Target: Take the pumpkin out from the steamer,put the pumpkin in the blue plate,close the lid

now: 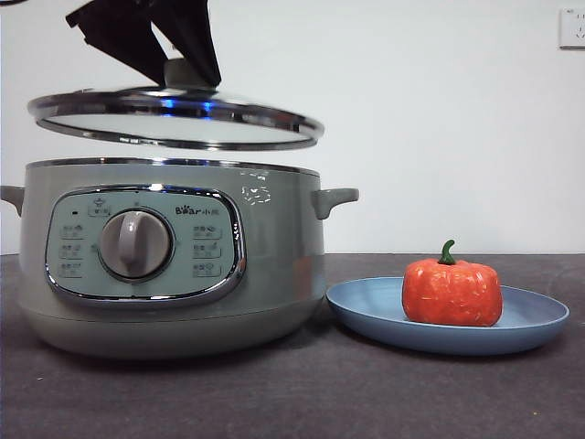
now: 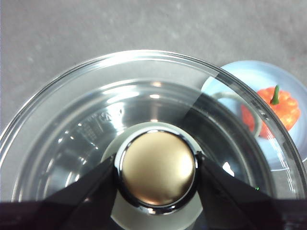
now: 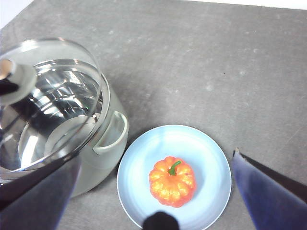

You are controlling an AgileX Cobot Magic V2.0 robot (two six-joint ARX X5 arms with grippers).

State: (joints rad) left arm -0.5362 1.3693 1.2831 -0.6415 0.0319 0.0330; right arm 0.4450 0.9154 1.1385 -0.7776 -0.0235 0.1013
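Clamped on the knob of the round glass chrome-rimmed lid, our left tool holds it level just above the sage-green steamer, rims nearly aligned, while the right tool waits apart.

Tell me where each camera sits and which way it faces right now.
Front view: low at table height, looking level at the steamer and blue plate; left hand enters from above.
Left wrist view: looks down on the lid; own jaws clamp its knob.
Right wrist view: high above the pumpkin; right hand open.
All three share pumpkin and plate.
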